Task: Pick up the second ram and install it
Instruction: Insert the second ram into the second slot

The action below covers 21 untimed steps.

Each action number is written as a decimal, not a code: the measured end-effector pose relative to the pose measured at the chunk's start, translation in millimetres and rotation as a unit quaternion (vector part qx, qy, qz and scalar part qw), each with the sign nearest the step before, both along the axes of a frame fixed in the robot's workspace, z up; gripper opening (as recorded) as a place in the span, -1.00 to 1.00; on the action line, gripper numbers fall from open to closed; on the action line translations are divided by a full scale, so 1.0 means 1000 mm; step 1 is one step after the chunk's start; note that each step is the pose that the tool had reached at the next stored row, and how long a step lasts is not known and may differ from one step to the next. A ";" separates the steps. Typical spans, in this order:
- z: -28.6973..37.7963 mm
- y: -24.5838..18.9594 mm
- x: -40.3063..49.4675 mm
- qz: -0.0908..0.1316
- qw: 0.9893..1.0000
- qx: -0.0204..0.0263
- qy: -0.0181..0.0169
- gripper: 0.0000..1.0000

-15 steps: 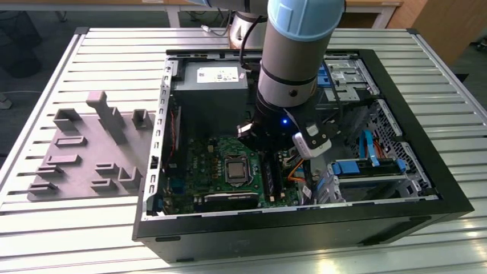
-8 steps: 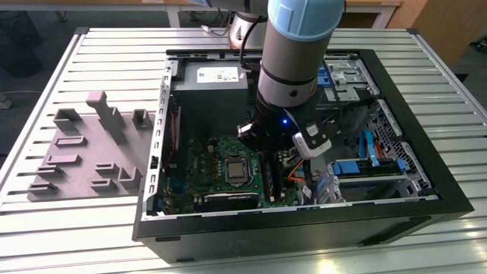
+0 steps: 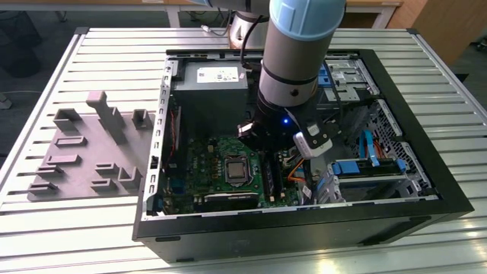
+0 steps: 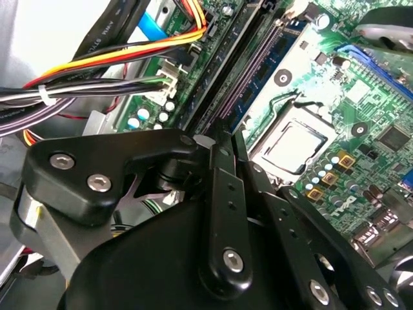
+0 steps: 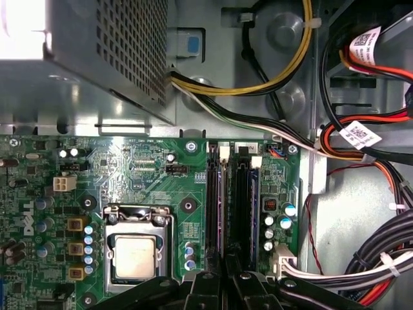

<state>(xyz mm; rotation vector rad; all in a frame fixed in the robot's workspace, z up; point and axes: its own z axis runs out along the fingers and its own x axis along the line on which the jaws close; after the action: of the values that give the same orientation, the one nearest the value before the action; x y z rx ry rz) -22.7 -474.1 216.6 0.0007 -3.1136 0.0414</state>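
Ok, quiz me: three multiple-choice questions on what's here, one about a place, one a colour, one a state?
1. Where does the grey tray lie?
A) inside the computer case
B) on the table, at the exterior view's left of the case
C) on the floor
2. What colour is the motherboard?
A) red
B) green
C) white
3. The processor is:
A) bare, with no cooler on it
B) covered by a fan
C) lying out on the table

Answers: 1 B, the tray rests on the slats beside the case. 2 B, the board is green in both wrist views. 3 A, its metal lid shows uncovered in the socket.
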 end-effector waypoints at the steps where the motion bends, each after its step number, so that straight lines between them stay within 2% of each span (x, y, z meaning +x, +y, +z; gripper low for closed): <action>1: -0.0005 0.0000 0.0000 0.000 1.000 0.000 0.000 -0.72; 6: -0.0033 -0.0002 0.0000 0.000 1.000 0.000 0.001 -0.72; 21: -0.0032 -0.0017 0.0000 0.000 1.000 0.001 0.001 -0.72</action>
<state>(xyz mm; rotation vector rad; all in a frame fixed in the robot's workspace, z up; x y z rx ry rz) -22.7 -475.8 213.3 0.0010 -3.1125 0.0394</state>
